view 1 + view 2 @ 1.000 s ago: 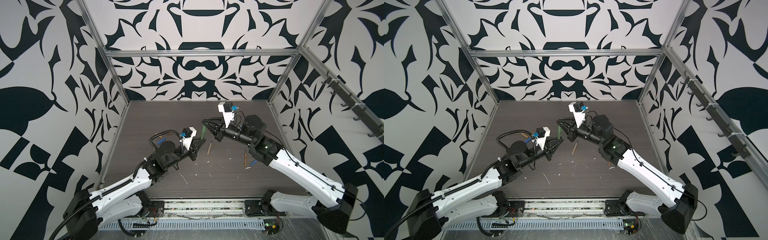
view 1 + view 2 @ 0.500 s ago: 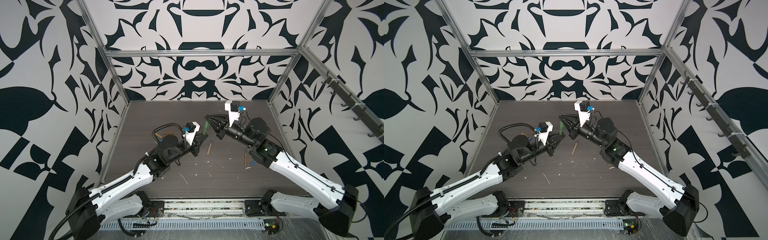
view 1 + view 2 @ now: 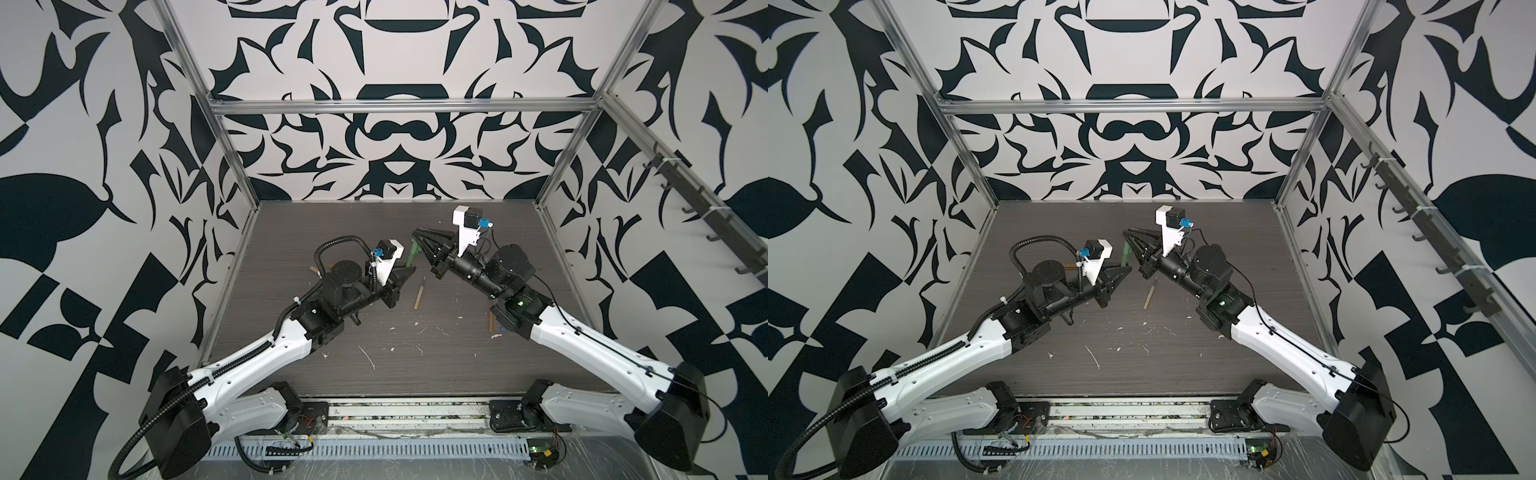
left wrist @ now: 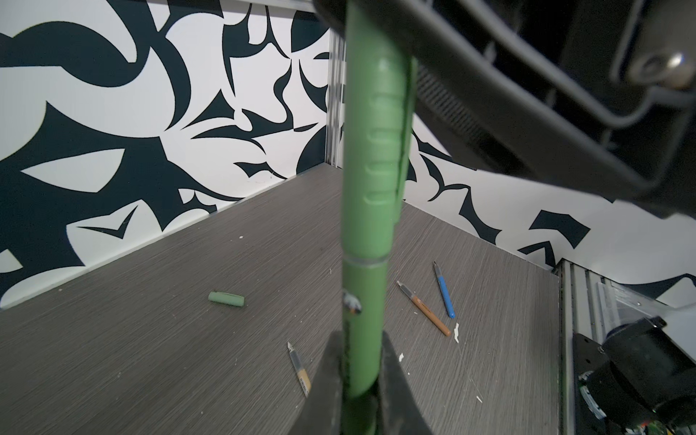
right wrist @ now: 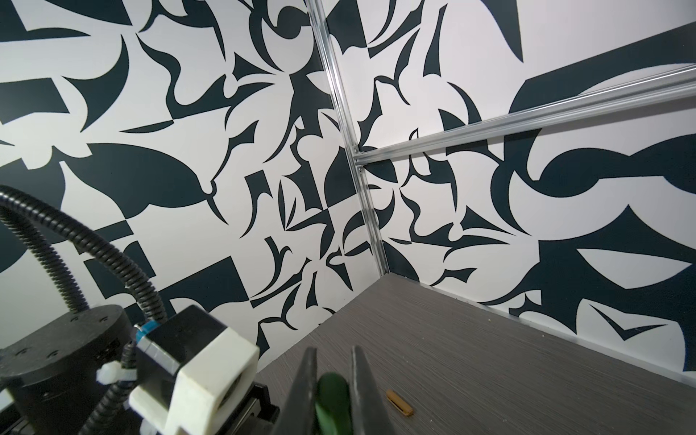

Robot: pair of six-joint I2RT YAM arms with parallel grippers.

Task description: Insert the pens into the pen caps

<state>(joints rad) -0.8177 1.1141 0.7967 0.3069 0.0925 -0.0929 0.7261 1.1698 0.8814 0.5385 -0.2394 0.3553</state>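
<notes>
**Both top views:** the left gripper [image 3: 410,271] and right gripper [image 3: 415,233] meet at mid-table. Each is clamped tight on one end of the green pen [image 3: 411,254], which is held near upright above the table [image 3: 332,224]. The tan pen [image 3: 419,293] lies just in front of them. The brown pen [image 3: 490,322] is half hidden beside the right arm [image 3: 582,345]. White flecks [image 3: 368,357] litter the front half. The rear strip and both side margins lie bare, and the walls [image 3: 395,145] stand well apart from either gripper.

**Left wrist view:** this close look shows what the top views cannot. The green cap [image 4: 376,150] sits on the pen's upper end and meets the body at a thin ring. The left fingers [image 4: 331,369] pinch the body low down, while the right gripper's dark bulk covers the cap's top. Beyond them the pale cap [image 4: 226,298] lies alone on open table. The blue pen [image 4: 444,290] and the brown pen lie close together without touching, near the table's edge rail. The tan pen runs partly behind a left finger.

**Right wrist view:** the right fingers [image 5: 307,388] are closed on the blurred green cap, with no gap to either side. Only this wrist view shows the brown cap [image 5: 400,403], which lies on the table just beside the fingers. The table corner beyond it is bare up to the walls.
</notes>
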